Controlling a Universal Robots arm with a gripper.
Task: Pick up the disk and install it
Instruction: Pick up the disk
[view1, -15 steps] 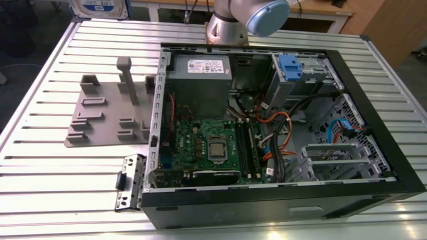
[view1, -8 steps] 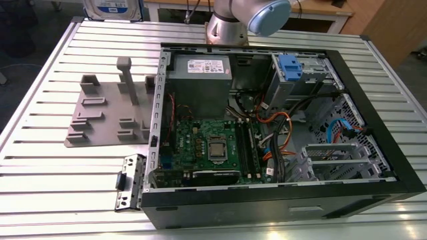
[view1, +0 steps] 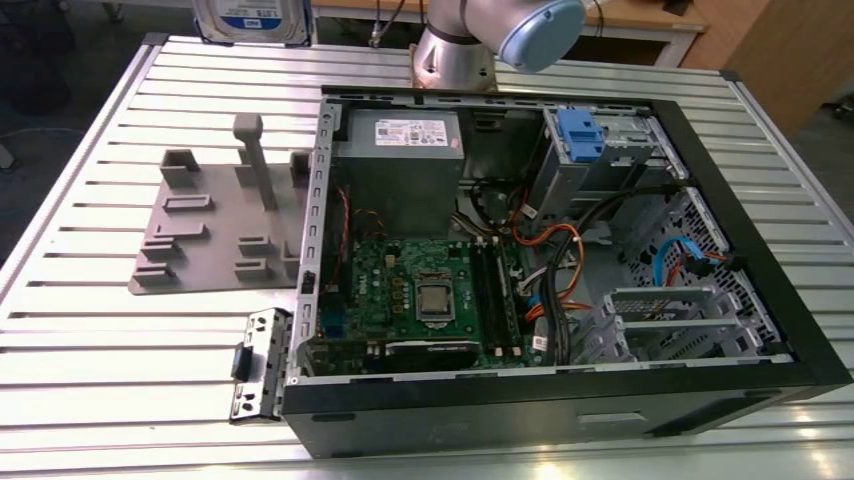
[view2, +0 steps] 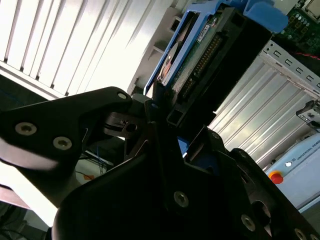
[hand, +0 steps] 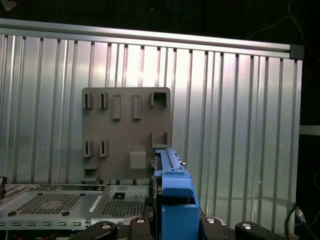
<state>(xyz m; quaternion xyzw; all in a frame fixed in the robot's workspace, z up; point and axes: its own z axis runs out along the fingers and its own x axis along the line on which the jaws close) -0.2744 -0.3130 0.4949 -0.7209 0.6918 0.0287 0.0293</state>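
The disk (view1: 254, 20) hangs in the air at the far edge of the slatted table, at the exterior view's top left, with its blue-and-white label facing the camera. In the second wrist view my gripper (view2: 165, 117) is shut on the disk (view2: 200, 47), its black fingers (view2: 159, 100) clamping one end of the blue carrier rails. In the first wrist view the disk (hand: 172, 185) is seen edge-on as a blue rail rising from the gripper (hand: 175, 227), in front of the grey fixture plate's lower right part.
An open computer case (view1: 747, 300) lies on the slatted metal table (view1: 107, 400). Inside it are a grey power-supply box (view1: 398, 165), a green motherboard (view1: 414, 290) and a grey drive cage with a blue tab (view1: 587, 135). A loose metal bracket (view1: 262, 365) lies beside the case.
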